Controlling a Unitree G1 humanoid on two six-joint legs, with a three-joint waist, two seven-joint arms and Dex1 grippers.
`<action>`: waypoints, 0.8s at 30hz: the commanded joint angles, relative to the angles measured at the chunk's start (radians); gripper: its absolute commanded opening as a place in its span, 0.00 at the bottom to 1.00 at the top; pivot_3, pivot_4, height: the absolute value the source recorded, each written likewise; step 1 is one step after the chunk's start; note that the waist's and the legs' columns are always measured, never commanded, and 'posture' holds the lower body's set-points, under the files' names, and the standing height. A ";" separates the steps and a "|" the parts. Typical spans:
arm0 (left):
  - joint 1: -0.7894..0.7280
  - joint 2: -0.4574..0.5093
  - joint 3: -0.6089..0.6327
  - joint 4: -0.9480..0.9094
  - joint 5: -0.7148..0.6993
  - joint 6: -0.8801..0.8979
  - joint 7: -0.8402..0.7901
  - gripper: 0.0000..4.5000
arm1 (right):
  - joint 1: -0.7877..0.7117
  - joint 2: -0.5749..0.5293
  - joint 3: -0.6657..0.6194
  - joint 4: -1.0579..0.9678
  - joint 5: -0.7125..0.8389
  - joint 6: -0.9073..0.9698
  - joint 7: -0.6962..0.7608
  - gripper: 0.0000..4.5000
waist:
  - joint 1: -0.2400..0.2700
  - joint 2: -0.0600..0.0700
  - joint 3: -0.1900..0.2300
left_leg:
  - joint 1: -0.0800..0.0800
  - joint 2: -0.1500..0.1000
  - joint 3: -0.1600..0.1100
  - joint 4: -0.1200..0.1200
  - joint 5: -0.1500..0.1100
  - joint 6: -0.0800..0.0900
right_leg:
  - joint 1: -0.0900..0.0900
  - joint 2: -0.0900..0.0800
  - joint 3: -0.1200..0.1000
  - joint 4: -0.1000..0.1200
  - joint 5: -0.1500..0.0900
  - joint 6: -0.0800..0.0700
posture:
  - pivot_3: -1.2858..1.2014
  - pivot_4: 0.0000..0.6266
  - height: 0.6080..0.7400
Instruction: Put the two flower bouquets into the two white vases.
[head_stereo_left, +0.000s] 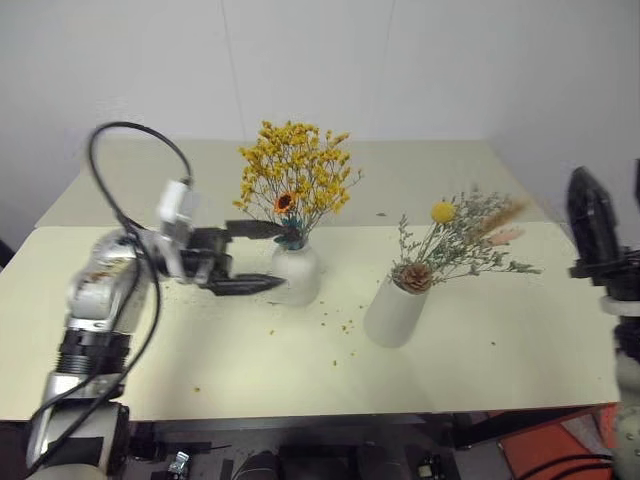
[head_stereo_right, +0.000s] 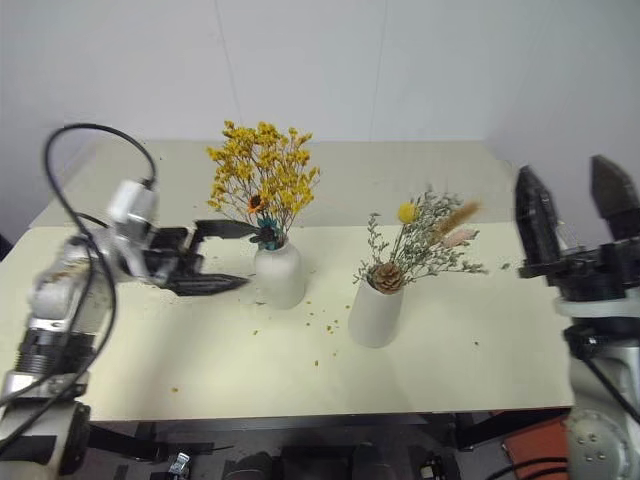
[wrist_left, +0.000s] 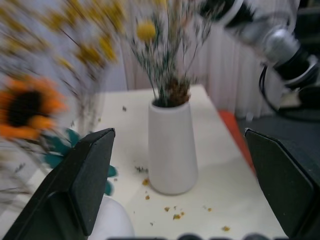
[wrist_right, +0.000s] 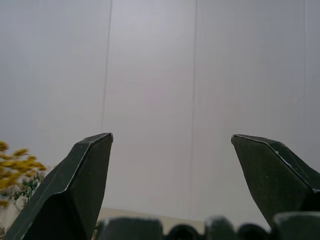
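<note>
- Cream table (head_stereo_left: 500, 340) in two joined sections, scattered with tiny orange crumbs (head_stereo_left: 345, 325)
- Plain white panelled wall (head_stereo_left: 400, 60) behind
- Orange patch (head_stereo_left: 550, 450) on dark floor

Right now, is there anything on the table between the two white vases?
Only loose yellow crumbs shed from the flowers lie on the table between the bottle-shaped vase and the cylinder vase; both eye views show it.

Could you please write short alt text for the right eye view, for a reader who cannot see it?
Two white vases stand on a cream table: a bottle-shaped vase holding a yellow bouquet, and a cylinder vase holding a grey-green bouquet. The open left gripper sits beside the bottle vase; the open right gripper is raised at right.
</note>
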 joint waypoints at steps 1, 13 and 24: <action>0.022 0.087 0.098 -0.017 -0.048 0.034 -0.037 1.00 | 0.125 -0.063 -0.157 0.021 0.107 -0.005 0.172 1.00 | 0.002 0.000 0.000 | 0.000 0.000 0.000 0.000 0.000 0.000 | 0.000 0.000 -0.001 0.000 0.000 0.000 | 0.52 0.24 1.00; 0.223 0.194 0.226 -0.080 -0.002 -0.039 -0.028 1.00 | 0.573 -0.298 -0.267 0.200 -0.033 0.060 0.720 1.00 | 0.001 -0.007 -0.005 | 0.014 0.003 0.002 -0.001 0.000 -0.001 | 0.014 -0.003 0.000 -0.004 -0.006 -0.006 | 0.52 0.24 1.00; 0.364 0.200 0.311 -0.198 -0.086 0.065 0.063 1.00 | 0.510 -0.389 -0.283 0.242 -0.011 0.138 0.858 1.00 | 0.008 -0.008 -0.005 | 0.013 0.003 0.002 -0.008 0.000 -0.001 | 0.011 -0.001 -0.002 -0.004 -0.009 -0.008 | 0.52 0.24 1.00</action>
